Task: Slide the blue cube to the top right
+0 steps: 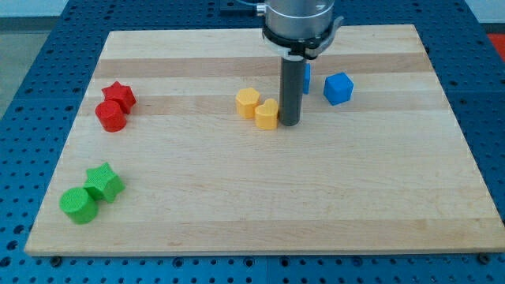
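Observation:
The blue cube (338, 88) sits on the wooden board (260, 197) right of centre in the upper half. My tip (289, 124) is down on the board to the cube's left and a little lower, about a block's width away from it. A second blue block (305, 77) is mostly hidden behind the rod. My tip stands right beside the right edge of a yellow block (267, 114).
Another yellow block (247, 102) lies just left of the first. A red star (119, 95) and a red cylinder (111, 116) sit at the left. A green star (104, 182) and a green cylinder (79, 205) sit at the lower left.

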Controlling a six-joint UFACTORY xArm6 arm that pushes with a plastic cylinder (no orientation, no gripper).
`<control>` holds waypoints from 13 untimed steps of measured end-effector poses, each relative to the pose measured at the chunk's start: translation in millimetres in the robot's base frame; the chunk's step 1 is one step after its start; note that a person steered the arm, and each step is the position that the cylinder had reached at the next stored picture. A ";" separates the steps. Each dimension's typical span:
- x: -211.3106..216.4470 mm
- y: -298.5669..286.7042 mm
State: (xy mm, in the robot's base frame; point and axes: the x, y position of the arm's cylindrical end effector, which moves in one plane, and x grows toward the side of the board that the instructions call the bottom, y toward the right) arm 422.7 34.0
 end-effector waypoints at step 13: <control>-70.7 132.7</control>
State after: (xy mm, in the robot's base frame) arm 352.0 166.7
